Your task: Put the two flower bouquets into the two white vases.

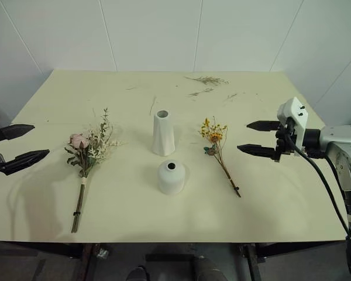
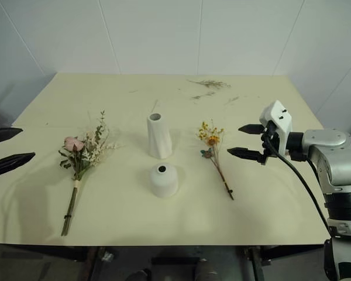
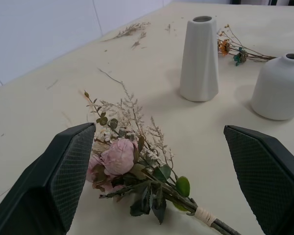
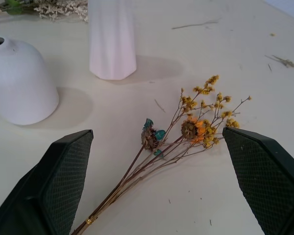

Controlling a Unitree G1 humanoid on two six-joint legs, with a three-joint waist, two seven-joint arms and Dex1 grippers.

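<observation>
I see both bouquets lying flat on the pale yellow surface (image 1: 269,193), neither in a vase. The pink rose bouquet (image 1: 88,149) lies to the left, just beside my left gripper (image 1: 14,149), whose jaws stand wide apart and empty. The yellow-orange bouquet (image 1: 217,146) lies to the right, near my right gripper (image 1: 256,138), jaws also wide apart, holding nothing. Between the bouquets stand the tall faceted vase (image 1: 162,133) and, nearer me, the short rounded vase (image 1: 171,177), both upright. Loose dried sprigs (image 1: 206,81) lie at the far edge
</observation>
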